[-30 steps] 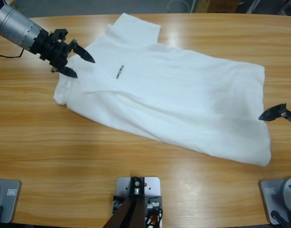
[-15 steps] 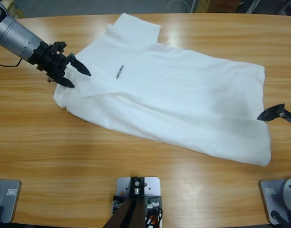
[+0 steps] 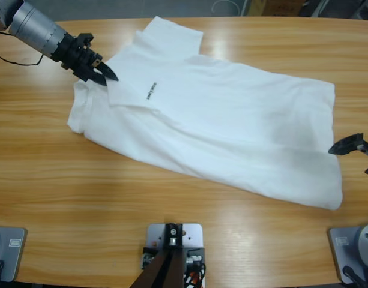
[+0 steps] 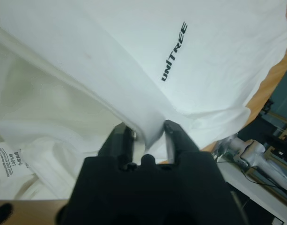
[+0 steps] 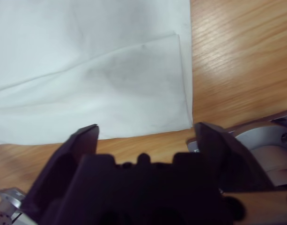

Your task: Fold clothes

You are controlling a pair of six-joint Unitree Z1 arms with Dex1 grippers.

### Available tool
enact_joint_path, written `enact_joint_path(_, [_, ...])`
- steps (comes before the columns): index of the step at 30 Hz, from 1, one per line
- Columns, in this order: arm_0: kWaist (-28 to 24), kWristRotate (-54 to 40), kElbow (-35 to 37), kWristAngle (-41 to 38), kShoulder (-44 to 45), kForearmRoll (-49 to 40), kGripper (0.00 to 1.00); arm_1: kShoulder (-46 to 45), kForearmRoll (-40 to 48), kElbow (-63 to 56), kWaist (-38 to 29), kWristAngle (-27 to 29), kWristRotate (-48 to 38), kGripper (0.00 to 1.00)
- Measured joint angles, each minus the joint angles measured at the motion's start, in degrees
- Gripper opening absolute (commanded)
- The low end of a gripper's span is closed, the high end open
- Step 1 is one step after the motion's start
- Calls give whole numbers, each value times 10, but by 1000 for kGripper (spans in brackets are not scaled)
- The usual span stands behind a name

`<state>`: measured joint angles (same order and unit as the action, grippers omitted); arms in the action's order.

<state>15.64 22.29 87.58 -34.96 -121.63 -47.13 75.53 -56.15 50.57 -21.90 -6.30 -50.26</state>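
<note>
Fingers (image 4: 173, 136) of the left gripper (image 3: 104, 74) pinch a fold of the white T-shirt (image 3: 220, 120) at its far-left collar end; the shirt lies spread across the wooden tabletop (image 3: 81, 198). Right gripper (image 3: 358, 150), fingers wide apart and empty, sits just beside the shirt's right hem.

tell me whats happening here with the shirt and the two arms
A white T-shirt lies spread, chest logo up, on the wooden table. The left gripper has pinched a fold of fabric near the collar end, jaws closed on it. The right gripper hangs open just off the hem end, over bare wood, not touching the cloth. The near side has already been folded over.
</note>
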Motion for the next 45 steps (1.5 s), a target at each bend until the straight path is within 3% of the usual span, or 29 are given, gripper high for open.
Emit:
enact_joint_path(1, [0,-2,1,-2,0,0,0,0,1,0,0,0,1,115])
enact_joint_path(2, [1,-4,3,-5,-1,0,0,0,2,0,0,0,2,98])
enact_joint_path(16, [36,-7,13,-28,-13,0,0,0,4,0,0,0,11,106])
enact_joint_path(25, [89,2,136,-33,-7,-14,0,0,4,0,0,-6,11,104])
enact_joint_path(30, [106,5,145,-35,-7,-43,0,-1,4,0,0,-9,11,103])
enact_joint_path(36, [118,25,66,-15,20,-59,0,-3,4,0,0,-15,11,104])
enact_joint_path(45, [119,69,-91,4,113,4,0,-15,5,0,0,-22,11,104])
